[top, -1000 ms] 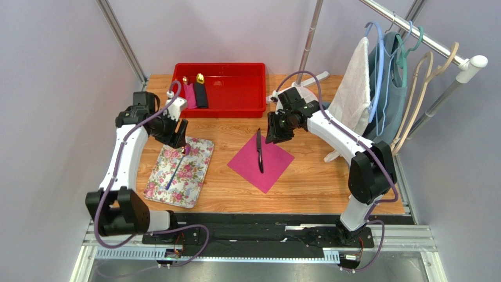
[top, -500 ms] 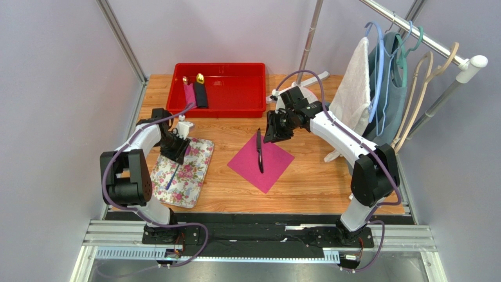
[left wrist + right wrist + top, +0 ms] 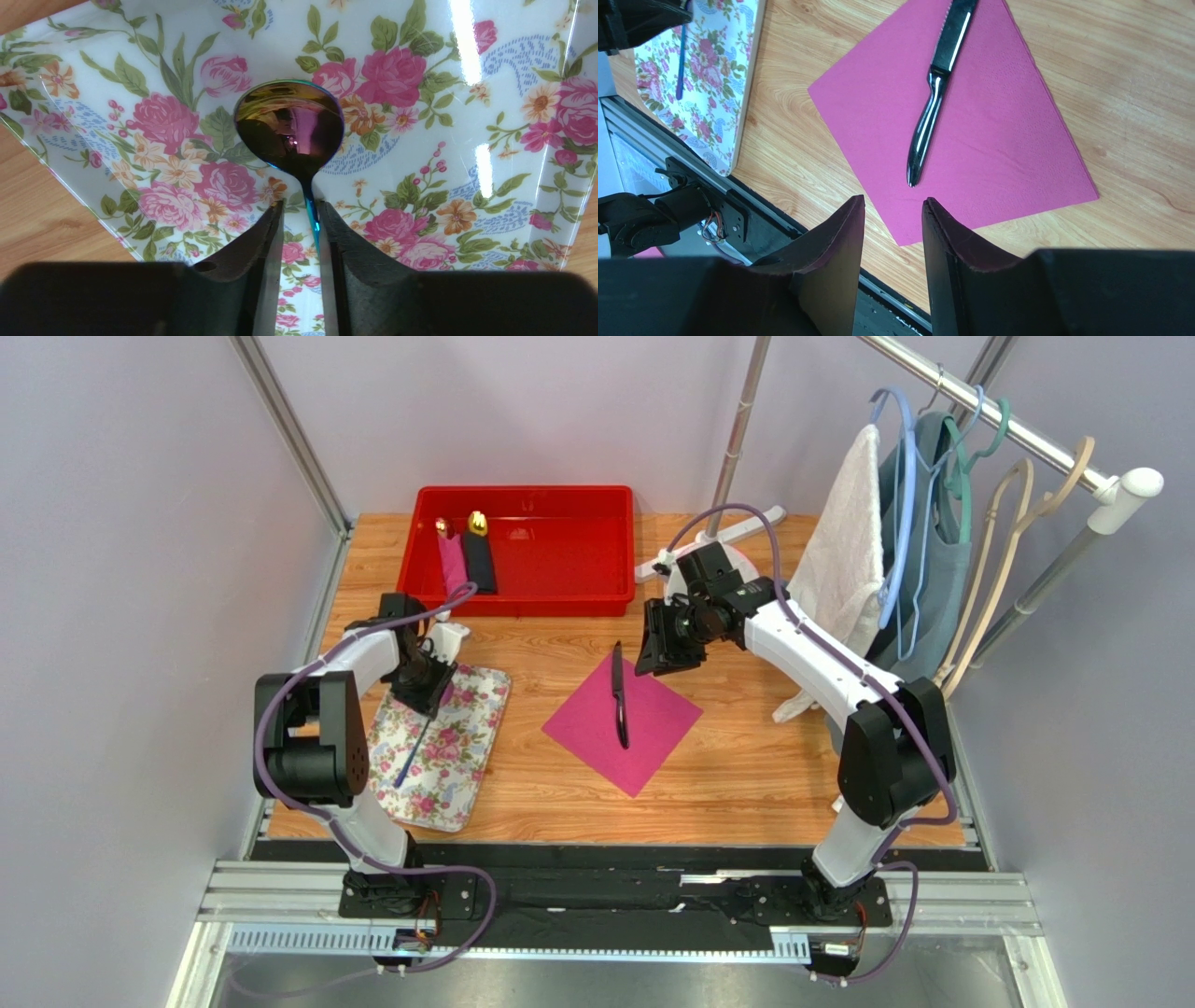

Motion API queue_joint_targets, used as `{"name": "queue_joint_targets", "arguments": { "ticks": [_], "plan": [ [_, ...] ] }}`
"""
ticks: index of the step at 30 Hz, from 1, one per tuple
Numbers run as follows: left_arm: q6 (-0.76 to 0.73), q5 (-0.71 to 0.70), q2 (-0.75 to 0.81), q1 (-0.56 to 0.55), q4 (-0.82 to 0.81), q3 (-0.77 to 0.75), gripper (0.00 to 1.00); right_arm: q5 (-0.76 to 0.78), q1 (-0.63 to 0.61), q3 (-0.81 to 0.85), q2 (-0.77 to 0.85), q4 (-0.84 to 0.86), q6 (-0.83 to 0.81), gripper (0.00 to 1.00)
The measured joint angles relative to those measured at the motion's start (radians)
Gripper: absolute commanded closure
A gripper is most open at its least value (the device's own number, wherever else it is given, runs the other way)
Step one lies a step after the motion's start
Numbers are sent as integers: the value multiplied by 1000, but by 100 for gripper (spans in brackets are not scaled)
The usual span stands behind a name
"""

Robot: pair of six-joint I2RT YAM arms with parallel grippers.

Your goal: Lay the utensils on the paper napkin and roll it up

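The magenta paper napkin (image 3: pixel 645 739) lies at mid-table with a black-handled knife (image 3: pixel 619 697) on it; both also show in the right wrist view, napkin (image 3: pixel 997 147) and knife (image 3: pixel 938 91). A spoon (image 3: pixel 289 133) with a purple-tinted head lies on the white floral tray (image 3: pixel 463 756); its blue handle (image 3: pixel 410 749) shows below my left gripper. My left gripper (image 3: pixel 422 682) is low over the tray, its fingers (image 3: pixel 263 238) slightly apart and straddling the spoon's neck. My right gripper (image 3: pixel 659 655) is open and empty above the napkin's far corner.
A red bin (image 3: pixel 561 546) at the back holds a pink roll (image 3: pixel 452 560) and a black roll (image 3: pixel 480 560) with gold-headed cutlery. A clothes rack with hangers and a white towel (image 3: pixel 849 546) stands at the right, its foot (image 3: pixel 797 709) on the table.
My left arm has folded in and brought its gripper down onto the tray, over the spoon's neck. My right gripper has hardly moved. Knife and napkin have not moved.
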State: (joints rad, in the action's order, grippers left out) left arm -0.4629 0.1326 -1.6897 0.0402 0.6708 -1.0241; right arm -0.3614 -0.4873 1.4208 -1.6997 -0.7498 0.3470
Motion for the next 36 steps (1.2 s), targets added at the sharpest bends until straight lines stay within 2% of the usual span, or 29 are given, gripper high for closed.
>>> {"name": "queue_joint_targets", "arguments": {
  "ticks": [1,2,4,9,13,19,24,31,36],
  "plan": [
    [3,-4,0,-2,-3,0,80,0,4,-5,0,0,0,60],
    [6,-8,-1,-3,-6,0,90,0,10,-13,0,0,0,60],
    [14,-14,-4,-5,-6,-4,100,0,21,-22,0,0,0,60],
    [43,-2,-14,-7,43,-38,100,-1,49,-40,2,2,0,61],
    [119,31,3,-39,163,-149,100,0,71,-80,15,5,0,61],
    [413,5,98,-248,248,-365,100,2,112,-106,42,-2,0,61],
    [712,46,164,-419,241,-418,100,8,135,-106,72,-11,-4,61],
    [1031,-12,-17,-622,204,-581,100,33,142,-107,105,-17,-8,61],
    [1149,-76,-184,-711,188,-636,100,44,142,-109,120,-17,-13,61]
  ]
}}
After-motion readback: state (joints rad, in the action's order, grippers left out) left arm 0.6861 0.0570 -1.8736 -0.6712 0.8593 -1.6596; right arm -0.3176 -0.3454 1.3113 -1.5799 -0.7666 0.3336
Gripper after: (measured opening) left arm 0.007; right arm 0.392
